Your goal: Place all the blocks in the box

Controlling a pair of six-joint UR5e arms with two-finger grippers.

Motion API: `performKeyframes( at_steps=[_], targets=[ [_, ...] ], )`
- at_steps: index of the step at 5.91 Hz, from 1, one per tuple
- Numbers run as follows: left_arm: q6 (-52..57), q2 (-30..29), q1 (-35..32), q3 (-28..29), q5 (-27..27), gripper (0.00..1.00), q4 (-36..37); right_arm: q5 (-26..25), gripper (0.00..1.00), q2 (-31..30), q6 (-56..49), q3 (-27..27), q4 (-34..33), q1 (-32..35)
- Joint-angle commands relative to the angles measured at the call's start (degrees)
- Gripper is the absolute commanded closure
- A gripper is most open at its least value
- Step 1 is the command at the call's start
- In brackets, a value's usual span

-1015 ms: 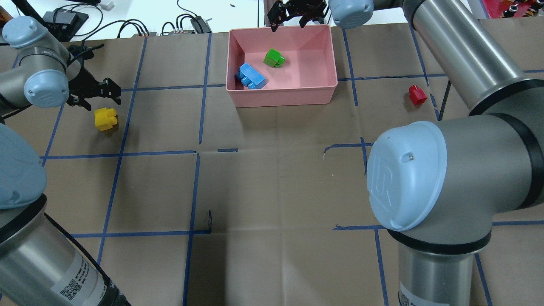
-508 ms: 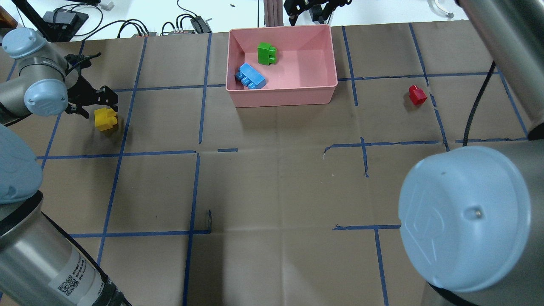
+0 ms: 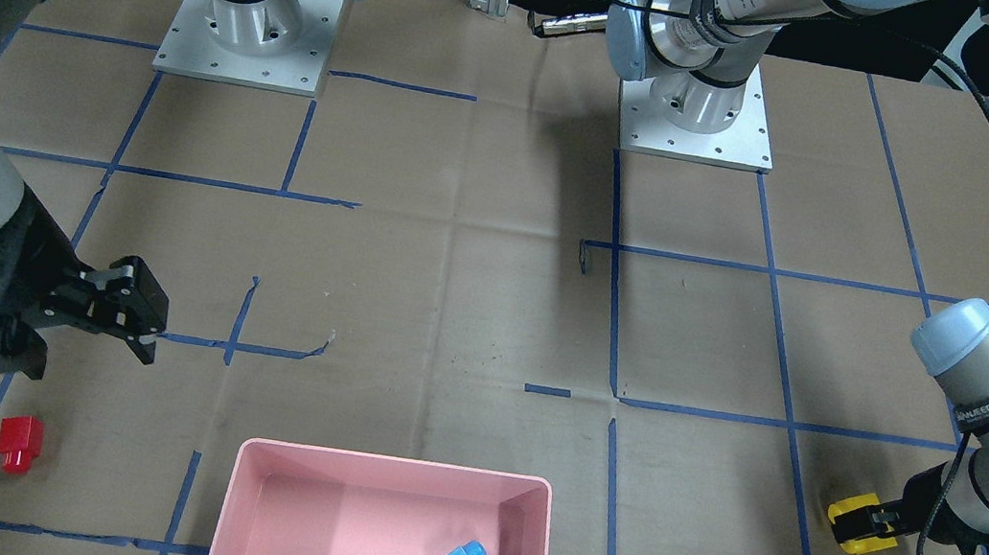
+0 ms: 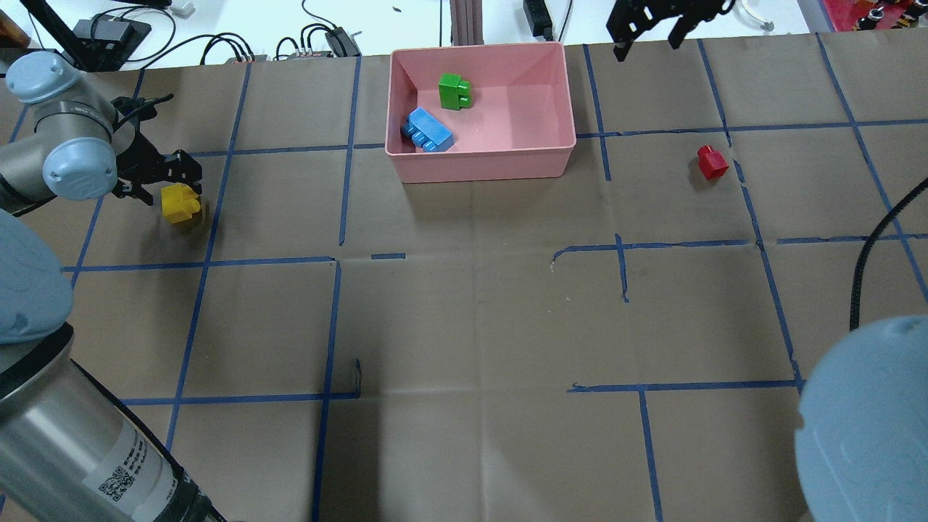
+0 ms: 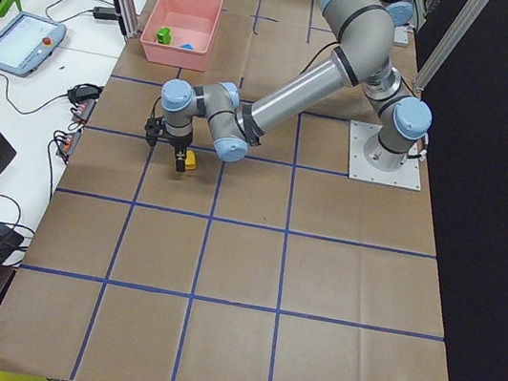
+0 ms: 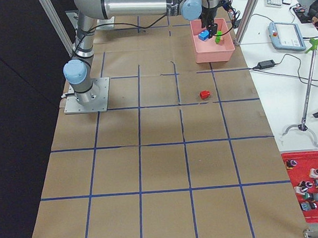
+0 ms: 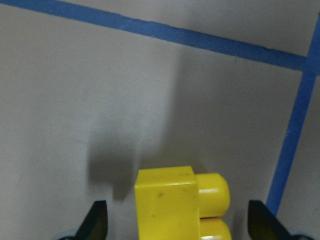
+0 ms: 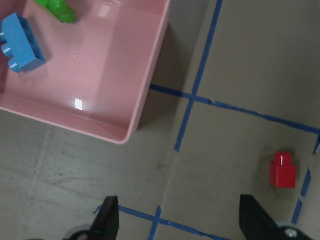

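The pink box (image 4: 480, 165) stands at the far middle of the table and holds the green brick (image 4: 454, 92) and the light blue brick (image 4: 428, 130). The yellow brick (image 4: 180, 203) lies on the table at the far left. My left gripper (image 4: 174, 190) is low over it and open; in the left wrist view its fingertips (image 7: 97, 222) stand on either side of the yellow brick (image 7: 170, 200) without touching it. The red brick (image 4: 712, 162) lies on the table right of the box. My right gripper (image 4: 649, 25) is open and empty, high, beyond the red brick (image 8: 283, 171).
Blue tape lines (image 4: 341, 145) grid the brown paper table top. Cables and electronics (image 4: 319, 40) lie past the far edge. A metal post (image 4: 464, 18) stands behind the box. My right arm's elbow (image 4: 870, 428) fills the near right corner.
My right gripper has moved right, from over the box's far rim to past its right side. The green brick has settled in the box. My left gripper has come down around the yellow brick.
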Motion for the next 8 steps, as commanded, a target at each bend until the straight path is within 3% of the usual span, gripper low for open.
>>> performKeyframes(
  at_steps=[1, 2, 3, 4, 5, 6, 8],
  targets=[
    [0.27, -1.20, 0.05, 0.00, -0.04, 0.14, 0.34, 0.59, 0.00, -7.43, -0.51, 23.94, -27.26, -5.57],
    [0.27, -1.12, 0.05, 0.00, 0.05, 0.28, 0.34, -0.36, 0.00, -7.18, -0.51, 30.07, -39.12, -6.11],
    [0.18, -0.69, 0.05, 0.09, 0.22, 0.48, 0.26, -3.07, 0.00, -5.09, -0.51, 30.74, -39.24, -7.59],
    [0.18, -0.25, 0.05, 0.09, 0.31, 0.64, 0.08, -6.75, 0.00, -1.67, -0.59, 30.39, -39.16, -9.95],
    [0.18, 0.19, -0.04, 1.04, 0.14, 0.77, -0.01, -6.96, 0.00, 0.80, -4.42, 29.52, -40.11, -10.67],
    [0.18, 1.24, -0.13, 2.18, 0.14, 0.84, -0.53, -6.35, 0.00, 2.74, -6.55, 29.51, -40.12, -12.42],
    [0.27, 4.92, -2.40, 4.29, -0.13, 0.89, -2.97, -6.00, 0.00, 7.82, -9.19, 25.41, -40.03, -12.35]
  ],
)
